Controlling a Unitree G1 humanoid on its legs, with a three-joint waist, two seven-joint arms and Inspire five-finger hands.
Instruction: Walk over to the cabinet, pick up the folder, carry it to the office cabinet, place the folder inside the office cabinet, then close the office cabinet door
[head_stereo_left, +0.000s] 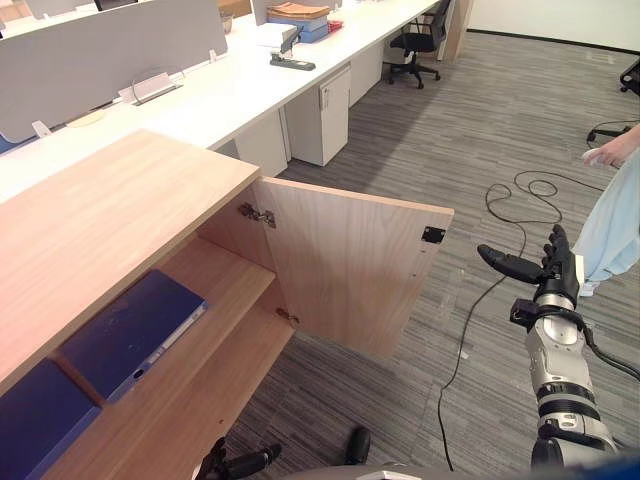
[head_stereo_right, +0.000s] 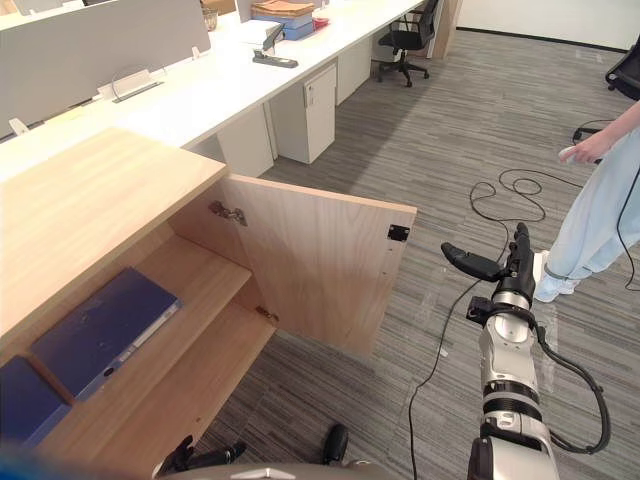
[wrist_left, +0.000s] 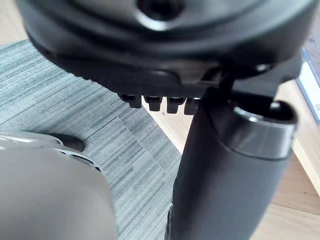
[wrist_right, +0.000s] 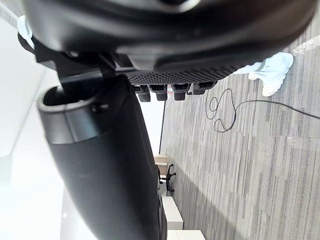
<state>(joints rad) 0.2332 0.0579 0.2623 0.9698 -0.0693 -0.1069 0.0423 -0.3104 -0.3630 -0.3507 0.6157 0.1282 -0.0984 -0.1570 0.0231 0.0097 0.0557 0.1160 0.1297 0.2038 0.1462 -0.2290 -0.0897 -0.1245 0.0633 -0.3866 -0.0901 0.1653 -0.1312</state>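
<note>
The office cabinet (head_stereo_left: 90, 210) of pale wood grain fills the left of the eye views. Its flat door (head_stereo_left: 350, 270) is swung wide open at centre frame, with metal hinges (head_stereo_left: 257, 213) on its inner edge. The folder (head_stereo_left: 135, 335), a dark blue, thin rectangle with a lighter edge, lies flat on the upper shelf inside, at lower left. A second blue folder (head_stereo_left: 35, 420) lies beside it, with a strip of bare shelf between them. The right hand (head_stereo_left: 558, 272) is raised at the right over striped grey carpet (head_stereo_left: 450, 150), well apart from the door, with its fingers straight, thumb out and nothing in it. The left hand (head_stereo_left: 240, 463) hangs at the bottom edge, relaxed and empty. A long white counter (head_stereo_left: 230, 90) runs across the top. A person in pale blue trousers (head_stereo_left: 610, 225) stands at the right edge, and the right wrist view adds their white shoe (wrist_right: 272, 75). The left wrist view shows the wooden shelf edge (wrist_left: 300, 165) against the carpet.
</note>
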